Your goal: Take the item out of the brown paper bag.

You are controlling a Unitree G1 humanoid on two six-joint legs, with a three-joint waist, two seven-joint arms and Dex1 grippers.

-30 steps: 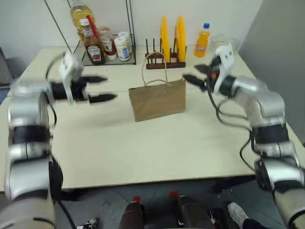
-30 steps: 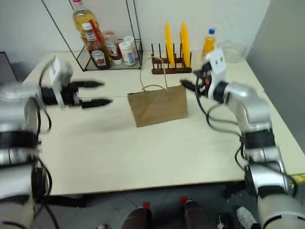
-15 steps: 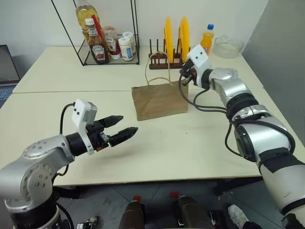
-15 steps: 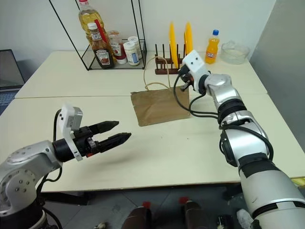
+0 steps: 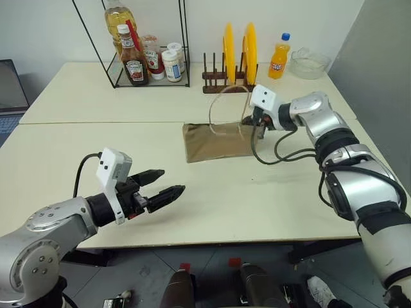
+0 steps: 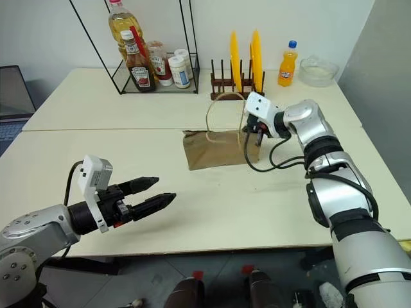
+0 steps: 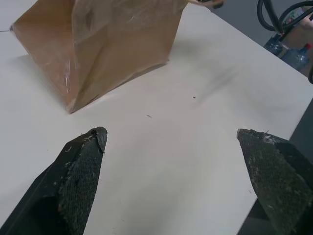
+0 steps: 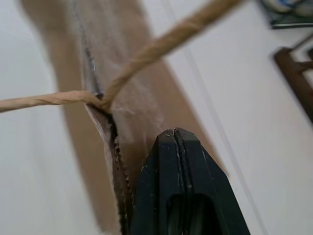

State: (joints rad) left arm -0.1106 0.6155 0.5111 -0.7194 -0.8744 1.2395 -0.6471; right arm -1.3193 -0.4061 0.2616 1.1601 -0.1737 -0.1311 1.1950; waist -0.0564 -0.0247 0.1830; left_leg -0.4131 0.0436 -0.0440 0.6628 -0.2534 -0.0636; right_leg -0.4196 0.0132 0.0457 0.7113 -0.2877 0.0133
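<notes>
The brown paper bag [image 5: 215,142] stands mid-table, its two tan cord handles [image 5: 225,106] looping upward. My right gripper [image 5: 259,124] is shut at the bag's top right corner. In the right wrist view its fingertips [image 8: 177,134] press together beside the jagged rim and a handle cord [image 8: 161,44]. I cannot tell whether paper is pinched between them. My left gripper [image 5: 172,180] hovers open over the near left of the table, well short of the bag [image 7: 112,44], with nothing in it. The item is hidden.
At the back left stands a wire rack [image 5: 183,45] with ketchup and oil bottles. Behind the bag are a plate rack with yellow plates [image 5: 234,54], an orange soda bottle [image 5: 277,58] and a glass bowl [image 5: 309,63]. A laptop [image 5: 9,83] sits at the far left edge.
My right gripper sank to the bag's top right corner and shut. My left arm pulled back from beside the bag to the near left, still open. The bag's top looks lower.
</notes>
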